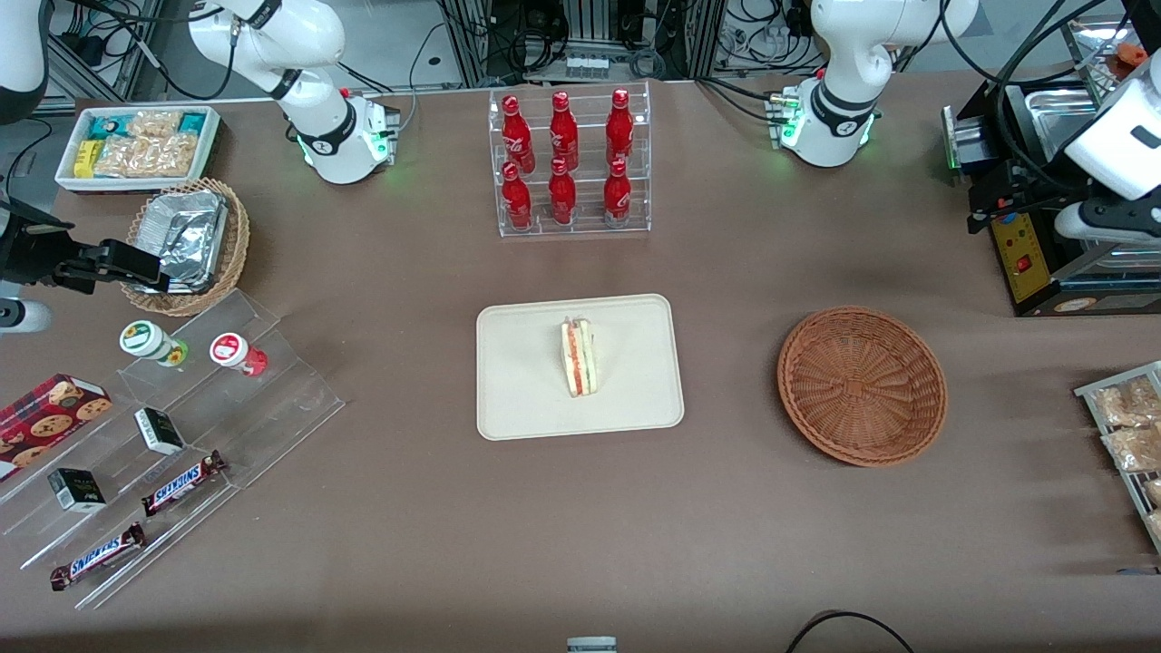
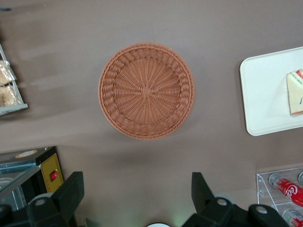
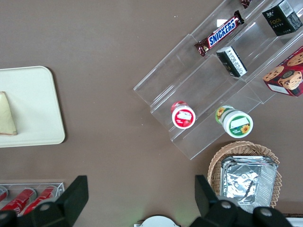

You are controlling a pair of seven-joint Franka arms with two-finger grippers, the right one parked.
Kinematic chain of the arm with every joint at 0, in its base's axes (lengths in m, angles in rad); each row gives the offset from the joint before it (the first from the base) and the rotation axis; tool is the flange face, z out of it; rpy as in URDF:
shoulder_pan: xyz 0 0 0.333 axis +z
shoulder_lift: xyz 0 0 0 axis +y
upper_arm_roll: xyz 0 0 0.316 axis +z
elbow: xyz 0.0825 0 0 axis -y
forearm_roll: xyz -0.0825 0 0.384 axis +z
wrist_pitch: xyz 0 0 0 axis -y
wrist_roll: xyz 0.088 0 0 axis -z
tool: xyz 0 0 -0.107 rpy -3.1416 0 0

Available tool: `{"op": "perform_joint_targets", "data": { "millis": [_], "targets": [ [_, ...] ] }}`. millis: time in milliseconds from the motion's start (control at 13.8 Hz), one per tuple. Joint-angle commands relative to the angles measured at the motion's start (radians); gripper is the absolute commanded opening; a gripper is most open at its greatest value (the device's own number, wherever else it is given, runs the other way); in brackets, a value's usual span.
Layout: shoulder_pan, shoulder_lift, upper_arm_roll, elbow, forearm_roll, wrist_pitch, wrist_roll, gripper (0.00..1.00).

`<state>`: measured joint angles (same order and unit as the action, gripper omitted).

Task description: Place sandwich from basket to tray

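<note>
The sandwich (image 1: 580,358) (image 2: 296,92) (image 3: 7,116), a pale wedge with red and green filling, lies on the cream tray (image 1: 526,381) (image 2: 265,94) (image 3: 33,104) at the table's middle. The reddish-brown wicker basket (image 1: 862,385) (image 2: 147,90) holds nothing and sits beside the tray, toward the working arm's end. My gripper (image 2: 137,182) hangs open high over bare table. It is farther from the front camera than the basket, with nothing between its black fingers (image 2: 71,189).
A clear rack of red bottles (image 1: 567,163) (image 2: 284,189) stands farther back than the tray. A box with a yellow panel (image 1: 1020,254) and a wire rack of snack packets (image 1: 1125,426) occupy the working arm's end. Acrylic steps with snacks (image 1: 163,435) are at the parked arm's end.
</note>
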<state>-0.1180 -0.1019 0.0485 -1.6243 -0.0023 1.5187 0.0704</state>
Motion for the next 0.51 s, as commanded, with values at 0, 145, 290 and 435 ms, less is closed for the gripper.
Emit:
{"op": "perform_joint_targets", "data": {
  "millis": [0,145,290,435],
  "targets": [
    [0.056,0.016,-0.057,0.053,0.005,-0.025,0.015,1.0],
    [0.066,0.013,-0.065,0.047,0.012,-0.034,0.015,1.0],
    [0.066,0.019,-0.079,0.046,0.044,-0.058,0.009,1.0],
    [0.066,0.022,-0.082,0.047,0.041,-0.067,0.008,1.0]
  ]
}}
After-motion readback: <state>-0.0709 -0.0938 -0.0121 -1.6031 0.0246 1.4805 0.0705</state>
